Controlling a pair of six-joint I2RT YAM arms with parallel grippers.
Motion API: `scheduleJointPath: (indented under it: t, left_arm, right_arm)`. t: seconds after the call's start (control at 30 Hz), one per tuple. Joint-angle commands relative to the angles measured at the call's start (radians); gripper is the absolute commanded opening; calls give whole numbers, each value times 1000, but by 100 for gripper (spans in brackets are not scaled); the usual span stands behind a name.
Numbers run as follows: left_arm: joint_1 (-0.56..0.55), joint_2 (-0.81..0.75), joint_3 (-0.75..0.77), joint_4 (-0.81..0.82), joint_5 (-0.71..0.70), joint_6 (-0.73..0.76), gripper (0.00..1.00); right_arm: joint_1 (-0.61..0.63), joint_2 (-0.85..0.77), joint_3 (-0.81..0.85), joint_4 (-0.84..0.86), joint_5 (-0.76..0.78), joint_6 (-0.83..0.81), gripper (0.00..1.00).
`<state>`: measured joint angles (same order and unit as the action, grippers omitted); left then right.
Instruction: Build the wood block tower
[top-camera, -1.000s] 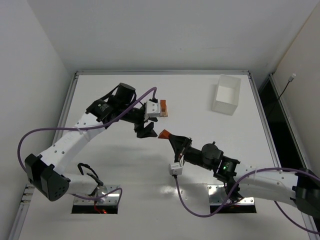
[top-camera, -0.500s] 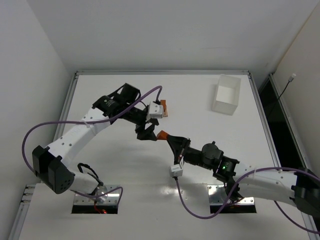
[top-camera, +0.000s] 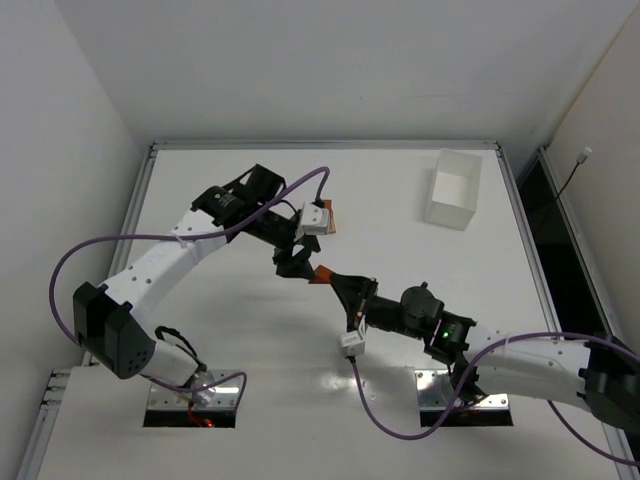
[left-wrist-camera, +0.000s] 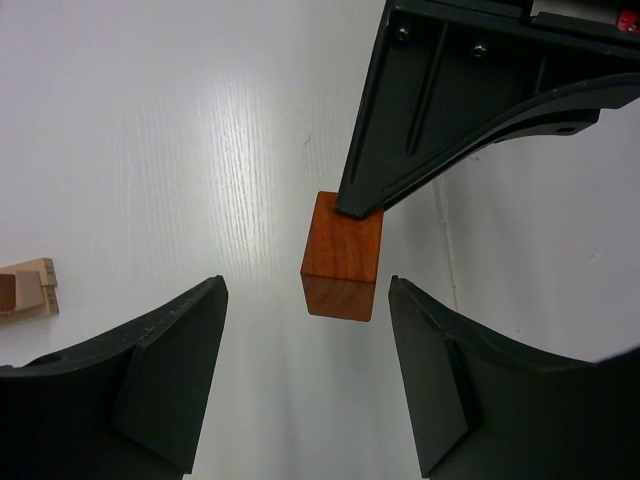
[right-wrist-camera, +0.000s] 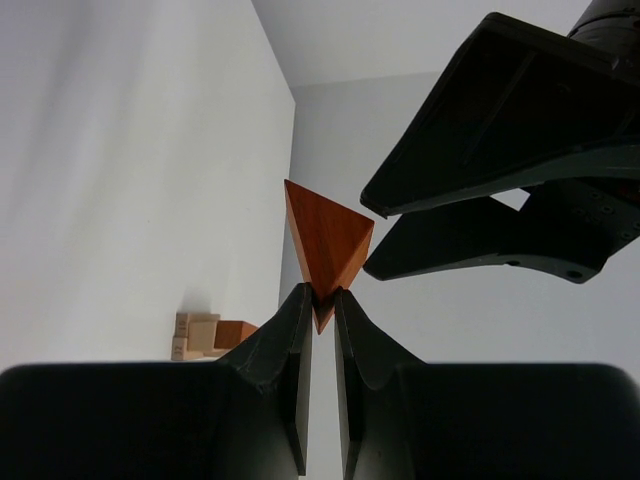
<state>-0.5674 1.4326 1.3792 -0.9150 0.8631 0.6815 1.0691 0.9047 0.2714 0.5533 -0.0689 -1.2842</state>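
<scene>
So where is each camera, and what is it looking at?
Top: high up behind, looking down at the table; left arm and right arm show.
Left wrist: looks down through the open left tool at the red wedge.
Right wrist: looks along the right tool, shut on the red wedge.
Both wrist views share the red wedge and the block pile.

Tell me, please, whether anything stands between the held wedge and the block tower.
Yes: the open left gripper brackets the triangular wedge pinched by the right gripper, and one of its fingers lies between wedge and block tower in the left wrist view.
</scene>
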Motion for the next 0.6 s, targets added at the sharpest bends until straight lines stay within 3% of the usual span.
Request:
scheduleJointPath:
  t: [0.0, 0.57]
  left_arm:
    - [11, 3, 43, -1, 59, 50, 62]
    - [1, 49, 83, -87, 86, 102, 61]
  right_arm:
    - [-5, 7, 23, 63, -49, -3, 0]
    - [-14, 60, 54, 97, -26, -3, 0]
